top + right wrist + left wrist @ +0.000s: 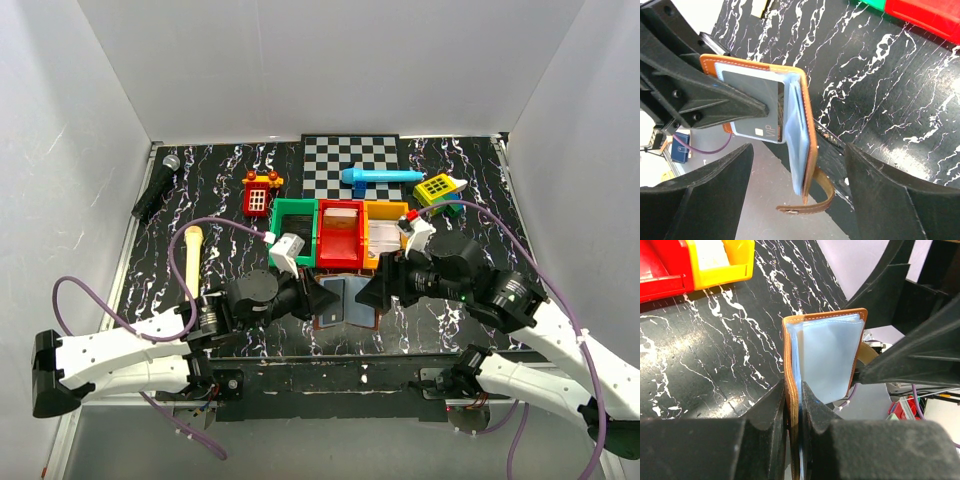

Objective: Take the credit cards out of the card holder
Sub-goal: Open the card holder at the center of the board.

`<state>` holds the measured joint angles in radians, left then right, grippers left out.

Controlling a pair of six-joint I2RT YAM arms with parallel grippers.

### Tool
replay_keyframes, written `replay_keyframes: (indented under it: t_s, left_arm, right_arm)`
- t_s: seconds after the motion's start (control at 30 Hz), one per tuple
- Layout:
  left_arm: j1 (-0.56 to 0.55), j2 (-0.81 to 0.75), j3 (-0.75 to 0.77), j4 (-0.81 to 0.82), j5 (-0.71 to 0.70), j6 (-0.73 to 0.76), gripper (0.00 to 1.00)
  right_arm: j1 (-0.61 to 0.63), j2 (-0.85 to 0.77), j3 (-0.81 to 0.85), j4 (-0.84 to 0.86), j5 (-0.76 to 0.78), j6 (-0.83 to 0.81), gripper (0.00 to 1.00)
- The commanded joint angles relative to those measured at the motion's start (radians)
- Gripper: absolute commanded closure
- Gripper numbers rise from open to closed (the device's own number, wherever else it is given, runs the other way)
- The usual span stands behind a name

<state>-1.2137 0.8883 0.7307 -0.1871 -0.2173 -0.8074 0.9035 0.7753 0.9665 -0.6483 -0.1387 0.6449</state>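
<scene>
Holder [805, 112] held up over middle of surface's near edge, spread open. Left pincer [792, 390] clamped on holder's cover. Right pincer [797, 148] wide open, gripping nothing, facing pockets. Grey VIP card [752, 85] sits in sleeve. No card visibly out; extraction all left.

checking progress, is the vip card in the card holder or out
In: the grey VIP card lies inside a clear sleeve of the open card holder, which the left pincer clamps.

Black marbled table [215, 165], bins [340, 261], checkerboard [335, 160], microphone [157, 187]
</scene>
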Motion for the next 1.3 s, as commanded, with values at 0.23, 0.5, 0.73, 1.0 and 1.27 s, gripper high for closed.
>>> replay_keyframes:
  t_s: [0.23,0.5,0.73,1.0,1.27]
  left_arm:
    - [0.0,-0.055,-0.042,0.037,-0.002,-0.009,1.0]
    - [0.0,-0.043,-0.086,-0.003,-0.066,-0.032,1.0]
    - [0.008,0.037,-0.12,0.03,-0.125,-0.105,1.0]
    - [0.108,0.161,-0.194,0.181,0.008,-0.11,1.0]
    - [0.149,0.222,-0.217,0.25,0.053,-0.098,1.0]
  right_arm:
    - [-0.018,0.012,-0.002,0.042,0.007,0.033,0.8]
    - [-0.022,-0.047,0.106,-0.063,0.068,-0.085,0.21]
    - [-0.023,0.028,0.011,0.08,-0.125,-0.032,0.4]
    - [0.003,0.085,-0.201,0.297,-0.119,0.098,0.78]
    - [0.002,0.231,-0.252,0.341,-0.058,0.107,0.87]
